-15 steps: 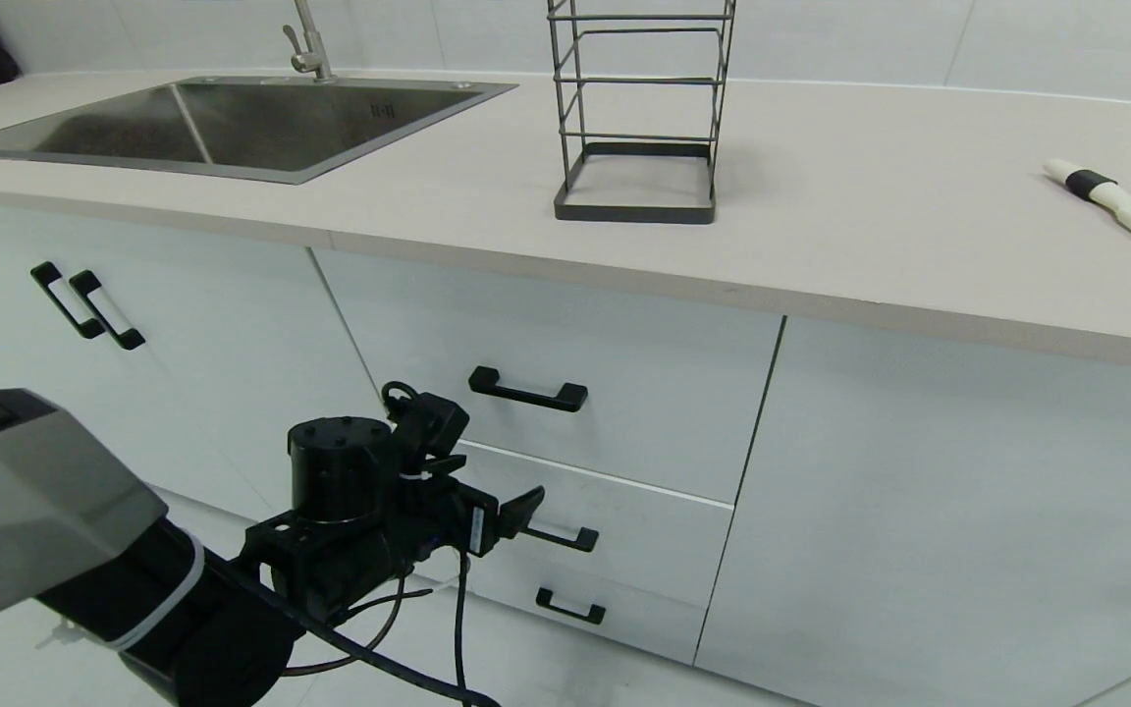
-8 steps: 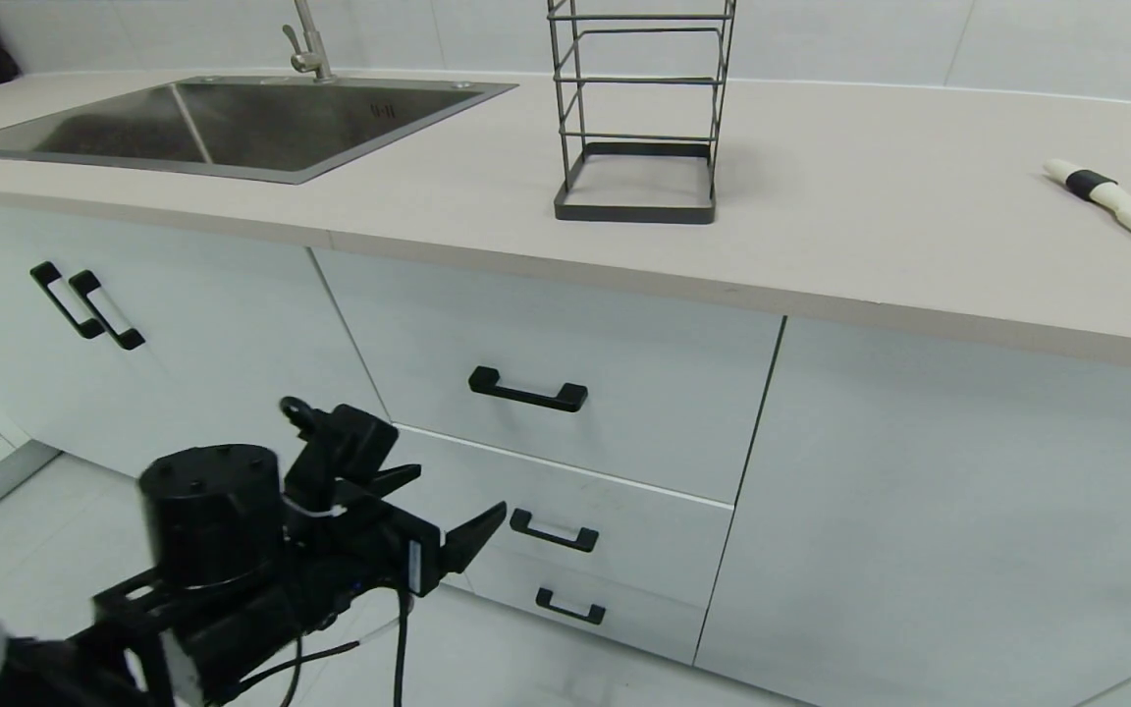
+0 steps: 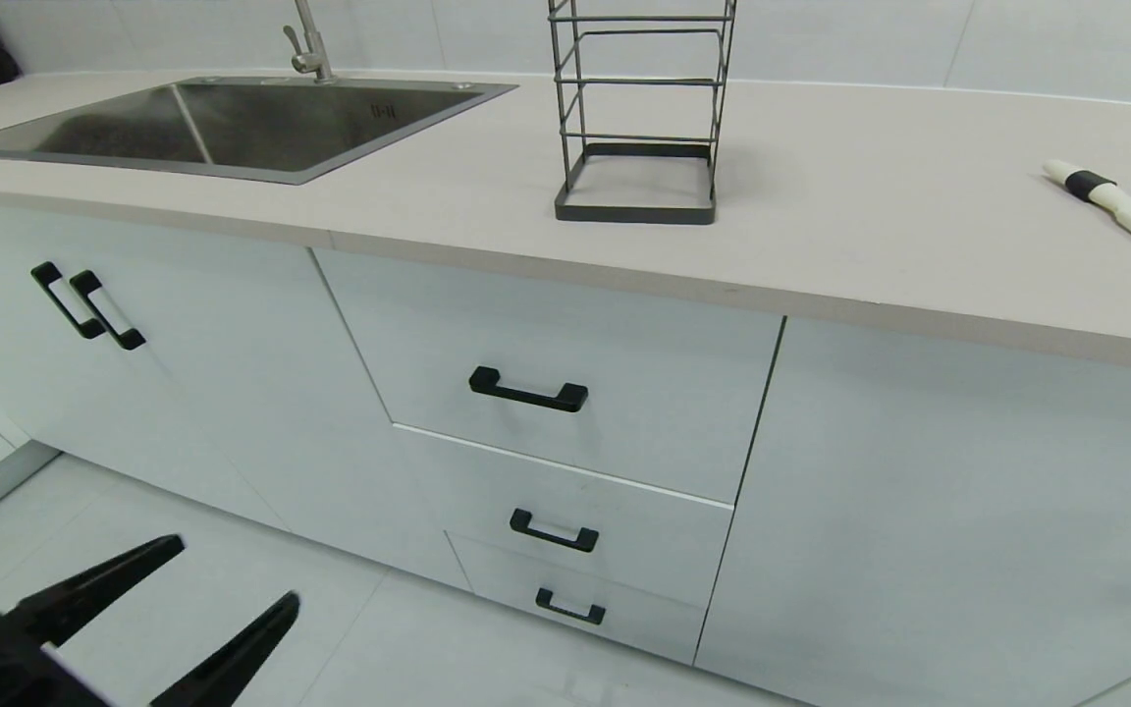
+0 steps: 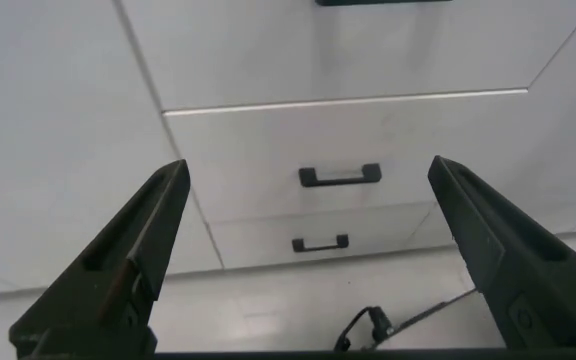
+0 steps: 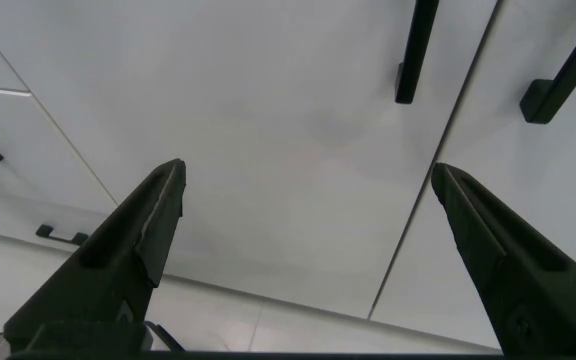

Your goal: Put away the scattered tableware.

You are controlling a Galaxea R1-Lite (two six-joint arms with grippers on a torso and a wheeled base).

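**Status.** Little of the job looks done. 1 piece of tableware, a cream-white long-handled utensil [image 3: 1120, 208] with a black band, lies loose toward the right end of the beige stone-look countertop [image 3: 870, 226], well apart from the rack. Its working end runs out of the head view, so its kind cannot be told. Picking it up and stowing it both remain, by my reading.

**Item 1, nearest.** Left gripper [image 3: 235, 571], a black 2-finger pincer, sits low over the pale tiled floor [image 3: 399, 648] on the robot's left, in front of the cabinets. Its fingers are spread wide, with nothing between them and nothing touched.

**Item 2.** Right gripper [image 5: 308, 167], of the same make, has its fingers equally wide apart and is empty. It faces white cabinet doors [image 5: 268, 120] with black bar handles and is not in contact with them.

**Item 3.** White stack of 3 drawers [image 3: 624, 442] below the countertop, each with 1 black bar handle, all 3 shut. If the utensil belongs in a drawer, 1 must first be pulled open.

**Item 4.** Dark grey wire rack [image 3: 636, 208] with a square base stands upright at mid-counter. Its visible tiers hold nothing.

**Item 5, farthest.** Stainless steel sink [image 3: 330, 118] is set into the left end of the countertop, with a chrome tap [image 3: 308, 44] behind it. No tableware can be seen in the basin.
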